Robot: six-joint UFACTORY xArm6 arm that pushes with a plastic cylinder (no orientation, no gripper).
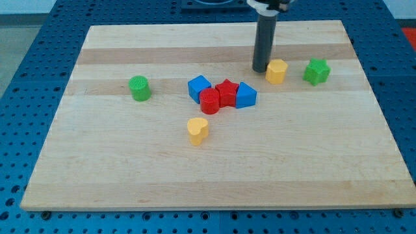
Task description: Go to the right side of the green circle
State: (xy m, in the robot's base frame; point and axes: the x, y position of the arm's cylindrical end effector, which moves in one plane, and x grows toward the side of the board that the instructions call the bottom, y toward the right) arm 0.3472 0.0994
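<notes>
The green circle (139, 88) is a short green cylinder on the wooden board (214, 162), at the view's left. My tip (260, 70) is at the lower end of the dark rod, far to the right of the green circle and a little higher in the view. The tip stands just left of a yellow block (277, 71), very close to it or touching it. A cluster of blocks lies between the tip and the green circle.
The cluster holds a blue cube (199, 88), a red cylinder (210, 101), a red star (226, 92) and a blue block (246, 95). A yellow heart-shaped block (197, 130) lies below it. A green star (316, 71) sits at the right.
</notes>
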